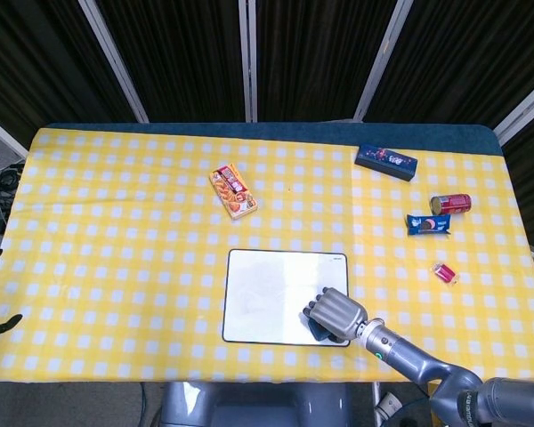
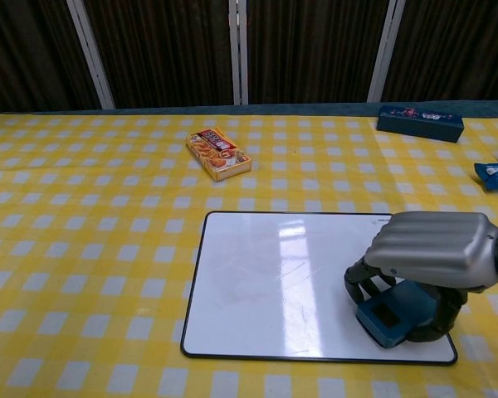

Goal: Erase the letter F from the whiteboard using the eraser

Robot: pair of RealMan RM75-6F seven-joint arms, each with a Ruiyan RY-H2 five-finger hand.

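The right hand [image 2: 427, 253] sits over the near right corner of the whiteboard [image 2: 266, 282], its fingers [image 2: 358, 278] curled down around a blue eraser [image 2: 396, 313] and gripping it, with the eraser's underside resting on the board's surface. From the head view the same hand [image 1: 335, 313] covers most of the eraser [image 1: 317, 330], and only a dark blue edge peeks out beneath it at the board's [image 1: 267, 289] lower right. The whiteboard lies flat on the yellow checked table [image 2: 83, 249], near the front edge, and its white face shows only faint grey smears and a few thin marks around the middle; I cannot make out a clear letter on it. The left hand shows only as dark fingers at the far left edge of the head view. Behind the board, toward the left, an orange snack box [image 2: 218, 153] lies at an angle. Along the far right of the table sit a dark blue box [image 1: 386, 161], a red can [image 1: 450, 203] on its side, a blue wrapped snack [image 1: 428, 223] and a small red-and-pink packet [image 1: 444, 272], all well apart from the board.
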